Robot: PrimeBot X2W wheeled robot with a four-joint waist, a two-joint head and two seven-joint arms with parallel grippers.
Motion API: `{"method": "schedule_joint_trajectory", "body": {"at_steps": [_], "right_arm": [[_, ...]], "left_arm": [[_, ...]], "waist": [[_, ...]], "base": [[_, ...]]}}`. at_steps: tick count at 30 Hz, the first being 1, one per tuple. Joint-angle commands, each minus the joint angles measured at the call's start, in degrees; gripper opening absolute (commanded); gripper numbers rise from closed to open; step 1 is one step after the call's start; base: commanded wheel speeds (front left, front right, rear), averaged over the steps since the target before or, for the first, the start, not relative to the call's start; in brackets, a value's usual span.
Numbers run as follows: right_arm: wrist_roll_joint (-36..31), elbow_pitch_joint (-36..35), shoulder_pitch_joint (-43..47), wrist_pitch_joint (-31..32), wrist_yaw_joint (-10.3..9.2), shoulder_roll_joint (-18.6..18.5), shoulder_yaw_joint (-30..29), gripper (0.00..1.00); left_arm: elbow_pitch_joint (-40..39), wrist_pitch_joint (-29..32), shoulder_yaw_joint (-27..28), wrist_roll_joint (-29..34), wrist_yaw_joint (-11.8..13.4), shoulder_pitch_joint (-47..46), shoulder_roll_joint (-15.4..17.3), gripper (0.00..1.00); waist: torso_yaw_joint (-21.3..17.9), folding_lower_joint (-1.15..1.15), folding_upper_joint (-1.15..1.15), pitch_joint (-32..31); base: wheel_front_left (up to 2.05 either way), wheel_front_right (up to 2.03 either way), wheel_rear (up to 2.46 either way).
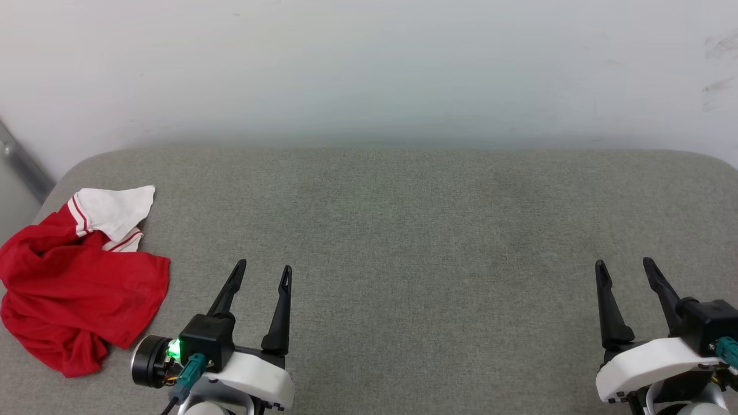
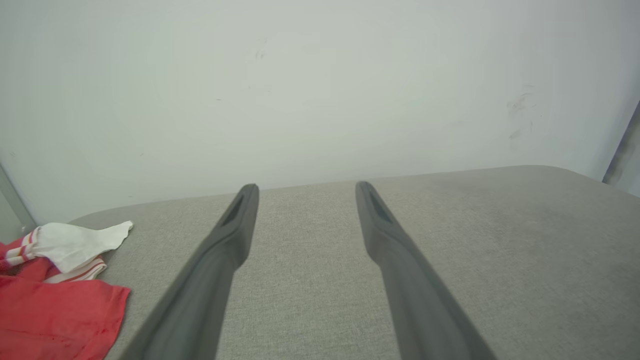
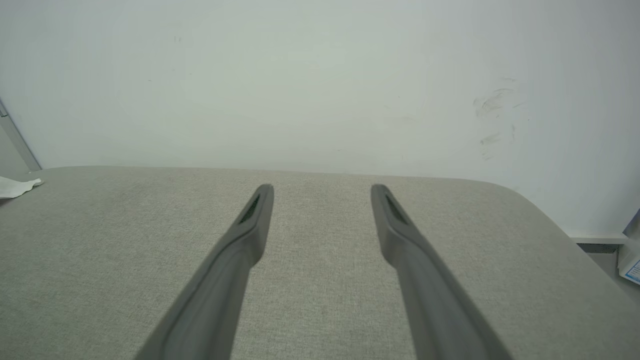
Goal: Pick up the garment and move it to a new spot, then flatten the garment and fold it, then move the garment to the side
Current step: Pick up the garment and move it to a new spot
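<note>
The garment (image 1: 81,282), a red T-shirt with a white sleeve and red-striped trim, lies crumpled at the left edge of the grey padded table (image 1: 415,230). Its lettering is hidden in the folds. My left gripper (image 1: 264,268) stands open just right of the shirt, apart from it, with nothing between its fingers. The left wrist view has the shirt (image 2: 55,300) at the lower left, beside my open left gripper (image 2: 306,189). My right gripper (image 1: 624,264) is open far to the right over bare table. In the right wrist view my right gripper (image 3: 322,190) is open, and a white sleeve tip (image 3: 17,186) peeks in at the left edge.
A pale wall (image 1: 369,69) rises right behind the table's far edge. A grey metal strip (image 1: 23,164) runs down the wall at the far left. The table's rounded right corner (image 3: 545,210) drops off toward a skirting and a white-blue object (image 3: 631,260).
</note>
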Motion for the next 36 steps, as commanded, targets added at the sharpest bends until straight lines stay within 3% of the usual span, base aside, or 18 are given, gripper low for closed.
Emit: {"method": "schedule_joint_trajectory", "body": {"at_steps": [1, 14, 36], "right_arm": [[-1.4, 0.1, 0.5, -0.5, -0.01, 0.2, -0.1, 1.00], [-0.3, -0.2, 0.9, -0.7, -0.01, 0.2, 0.4, 1.00], [0.7, -2.5, 0.3, 0.3, -0.01, 0.2, 5.9, 1.00]], "left_arm": [[0.2, -0.5, 0.1, 1.1, -0.2, 0.1, -0.1, 1.00], [1.9, -0.5, 2.0, -0.6, -0.1, -0.6, -1.1, 1.00], [2.3, -0.5, 7.4, -0.2, 0.8, -0.5, 0.2, 1.00]], "waist": [[0.2, 0.00, 0.00, -0.1], [3.8, 0.00, 0.00, 0.0], [24.8, 0.00, 0.00, 0.3]], "base": [[0.00, 0.00, 0.00], [0.00, 0.00, 0.00], [0.00, 0.00, 0.00]]}}
